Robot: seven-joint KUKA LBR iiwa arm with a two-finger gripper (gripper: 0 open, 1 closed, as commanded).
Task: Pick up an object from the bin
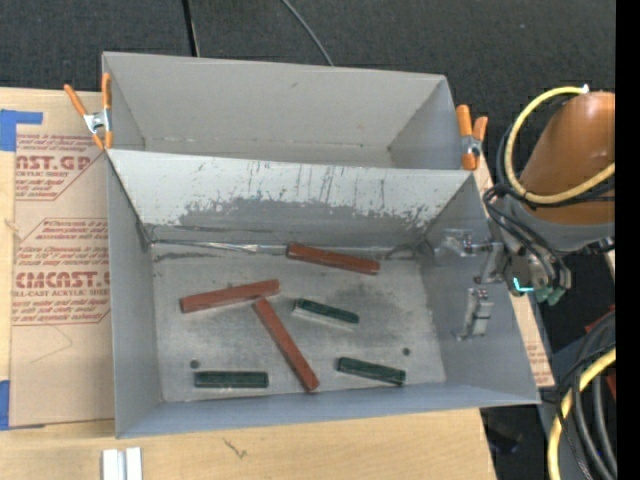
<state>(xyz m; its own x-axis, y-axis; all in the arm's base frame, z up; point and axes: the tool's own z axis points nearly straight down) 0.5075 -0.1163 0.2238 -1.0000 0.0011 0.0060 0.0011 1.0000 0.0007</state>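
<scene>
My gripper (481, 310) hangs over the bin's right sloping wall, apart from everything on the floor, with nothing visibly in it. Nearest to it, a short dark green bar (370, 371) lies at the front right of the floor. A second dark green bar (325, 312) lies near the middle. By the back wall, tilted a little, rests a red-brown bar (333, 259).
Two more red-brown bars lie left of centre, one flat (229, 296) and one slanting toward the front (285, 344). A third dark green bar (231, 378) sits at the front left. The arm with its orange cover and cables stands right of the bin.
</scene>
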